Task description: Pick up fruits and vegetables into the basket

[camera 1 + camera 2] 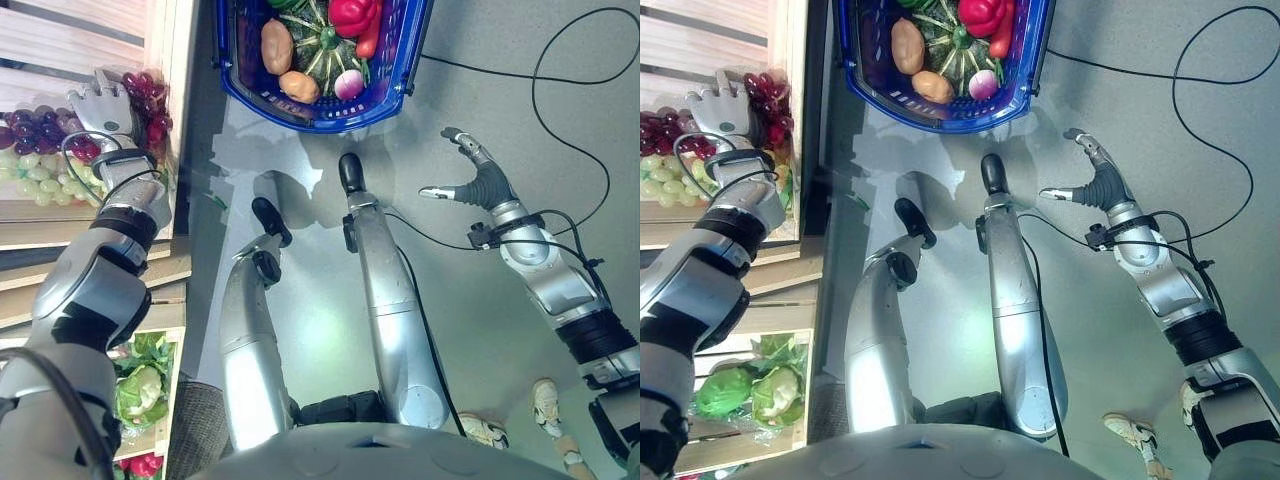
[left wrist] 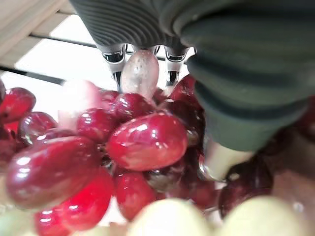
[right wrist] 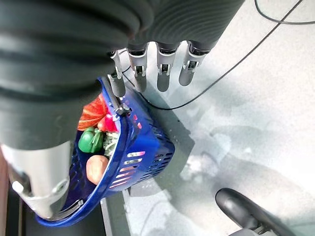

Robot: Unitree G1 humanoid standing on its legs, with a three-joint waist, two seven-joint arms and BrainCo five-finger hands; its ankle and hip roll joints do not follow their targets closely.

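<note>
A bunch of red grapes [image 1: 150, 110] lies on the wooden shelf at the left, next to dark purple grapes [image 1: 35, 125] and green grapes [image 1: 30, 165]. My left hand [image 1: 105, 105] lies on the red grapes [image 2: 142, 142] with its fingers partly bent, their tips reaching in among the berries. The blue basket [image 1: 330, 120] stands on the floor ahead and holds potatoes [image 1: 277, 45], a striped green squash [image 1: 320, 50], a red pepper [image 1: 352, 14] and a radish [image 1: 348, 84]. My right hand [image 1: 485, 185] hangs open above the bare floor to the right of the basket [image 3: 142, 147].
The shelf's wooden side wall [image 1: 170, 60] stands between the grapes and the basket. A lower crate holds cabbages [image 1: 140, 385] and something red [image 1: 145, 464]. A person's shoe [image 1: 545, 405] is on the floor at the lower right.
</note>
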